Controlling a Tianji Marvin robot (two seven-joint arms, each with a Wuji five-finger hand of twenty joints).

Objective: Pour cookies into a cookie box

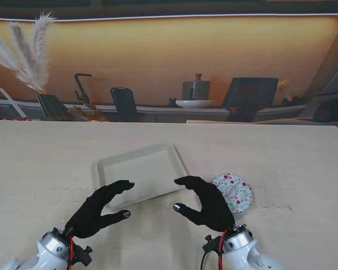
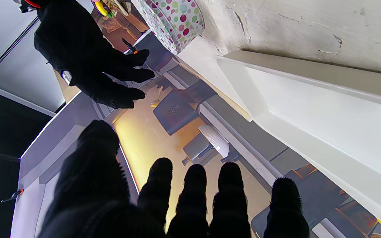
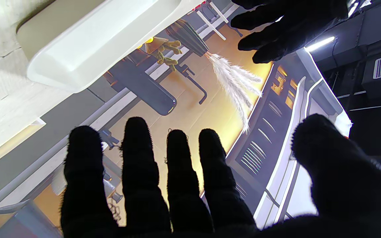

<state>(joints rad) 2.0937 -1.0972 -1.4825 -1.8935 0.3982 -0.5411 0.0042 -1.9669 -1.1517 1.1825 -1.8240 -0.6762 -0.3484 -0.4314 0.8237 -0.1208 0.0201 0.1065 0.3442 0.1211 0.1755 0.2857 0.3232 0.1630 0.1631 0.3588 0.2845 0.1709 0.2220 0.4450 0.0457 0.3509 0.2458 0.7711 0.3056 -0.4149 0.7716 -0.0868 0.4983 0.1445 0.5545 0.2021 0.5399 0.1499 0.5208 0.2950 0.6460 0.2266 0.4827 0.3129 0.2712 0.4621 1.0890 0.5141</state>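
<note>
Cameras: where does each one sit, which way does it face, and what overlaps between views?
Stand view: above the shoulders, looking down at the table; shows both arms, left robot hand, right robot hand, the white tray and the polka-dot cookie tin.
Left wrist view: upside down, looking along its own fingers toward the right robot hand, tin and tray.
Right wrist view: upside down, looking along its own fingers toward the left robot hand and tray.
Shared: the tray is in all three; each wrist view sees the opposite hand.
</note>
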